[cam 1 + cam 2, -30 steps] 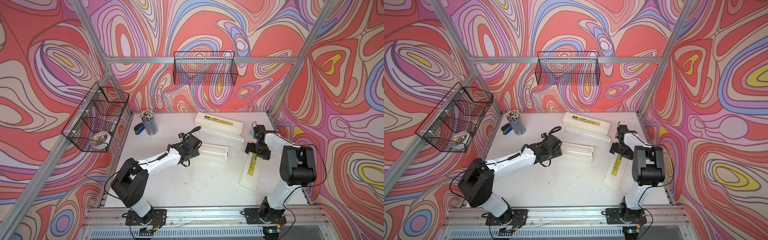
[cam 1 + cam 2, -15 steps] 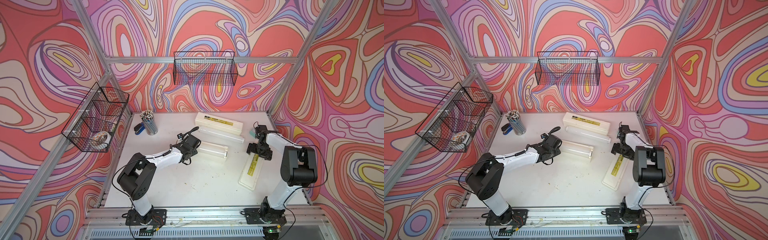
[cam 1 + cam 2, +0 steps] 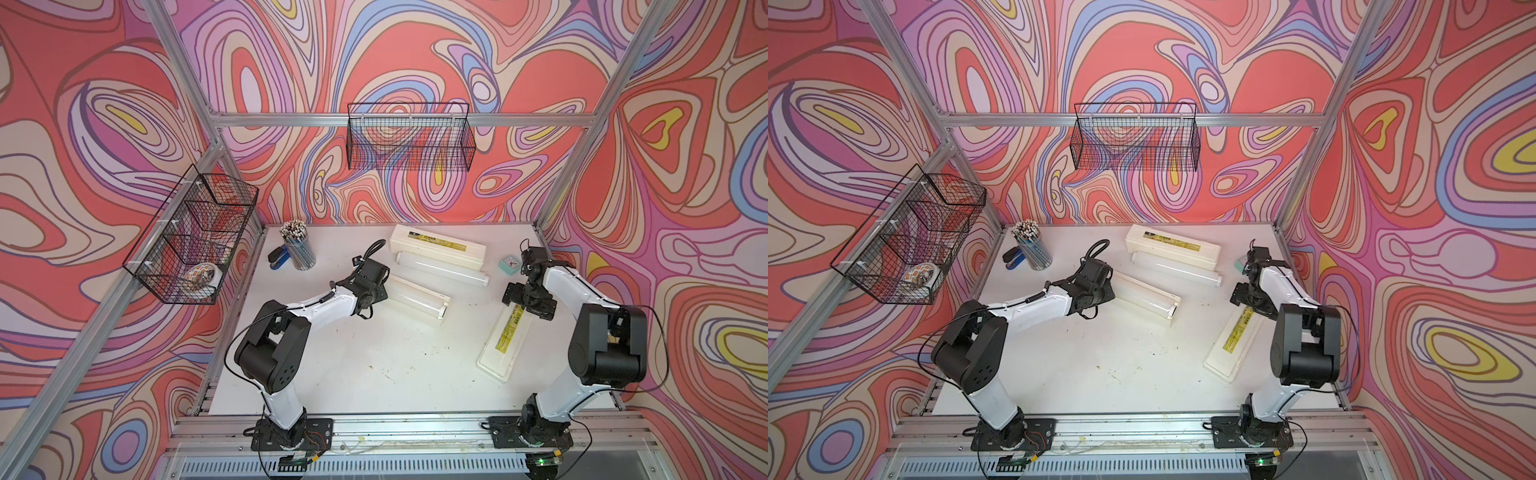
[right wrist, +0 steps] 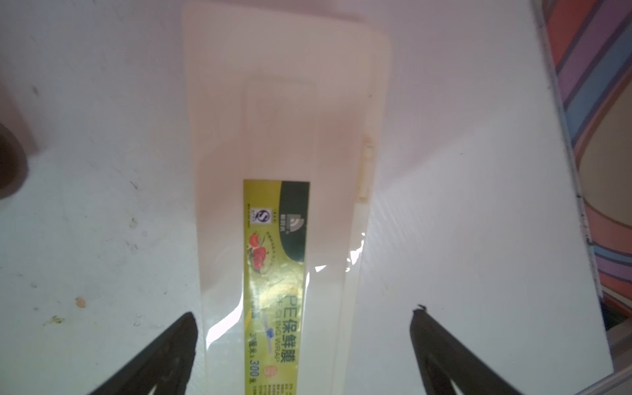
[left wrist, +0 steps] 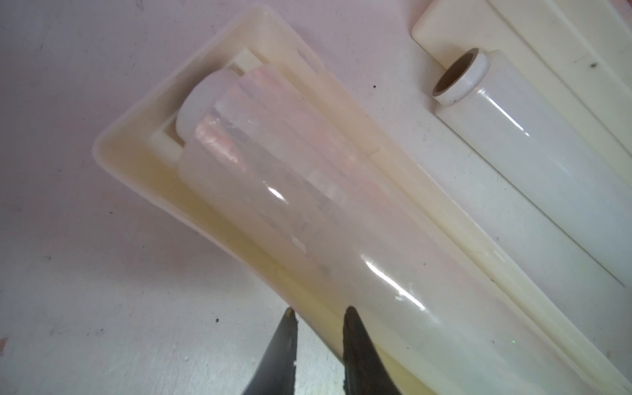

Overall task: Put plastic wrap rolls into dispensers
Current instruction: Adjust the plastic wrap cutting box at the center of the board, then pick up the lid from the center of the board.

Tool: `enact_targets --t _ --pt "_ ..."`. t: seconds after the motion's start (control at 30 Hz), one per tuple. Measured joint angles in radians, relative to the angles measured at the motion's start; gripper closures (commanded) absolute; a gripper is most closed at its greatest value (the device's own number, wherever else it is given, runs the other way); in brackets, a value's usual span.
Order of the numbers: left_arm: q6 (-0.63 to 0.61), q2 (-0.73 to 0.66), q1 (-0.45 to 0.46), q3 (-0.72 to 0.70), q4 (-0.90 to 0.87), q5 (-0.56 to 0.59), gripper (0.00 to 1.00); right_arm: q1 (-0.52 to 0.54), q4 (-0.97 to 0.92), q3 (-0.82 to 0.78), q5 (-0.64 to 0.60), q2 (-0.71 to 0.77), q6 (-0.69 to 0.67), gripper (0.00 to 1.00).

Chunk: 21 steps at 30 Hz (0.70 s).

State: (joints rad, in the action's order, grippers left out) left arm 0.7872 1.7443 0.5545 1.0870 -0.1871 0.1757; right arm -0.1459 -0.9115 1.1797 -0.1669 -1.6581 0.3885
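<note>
My left gripper (image 5: 319,309) straddles a wall of the open dispenser (image 5: 130,160) at centre, probably steadying it; whether it pinches I cannot tell. One roll (image 5: 307,222) lies inside, another roll (image 3: 442,269) lies at 12 o'clock. My right gripper (image 4: 304,313) gapes over the 3 o'clock dispenser (image 4: 284,119) lid.

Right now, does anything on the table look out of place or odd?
Yes. One plastic wrap roll lies loose on the table, beside the closed dispenser at the back, while the other roll sits in the open dispenser. Dark specks dot the table.
</note>
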Motion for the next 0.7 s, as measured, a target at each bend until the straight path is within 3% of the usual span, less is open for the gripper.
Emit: enact_targets --t 0.27,0.7 --pt "-0.096 0.0 -0.006 -0.001 -0.003 -0.029 0.03 -0.037 0.082 -0.043 0.074 -0.003 0.016 0.02" --pt "-0.124 -0.017 -0.005 -0.024 0.024 -0.064 0.0 -0.036 0.225 -0.112 0.122 -0.111 0.015 0.02"
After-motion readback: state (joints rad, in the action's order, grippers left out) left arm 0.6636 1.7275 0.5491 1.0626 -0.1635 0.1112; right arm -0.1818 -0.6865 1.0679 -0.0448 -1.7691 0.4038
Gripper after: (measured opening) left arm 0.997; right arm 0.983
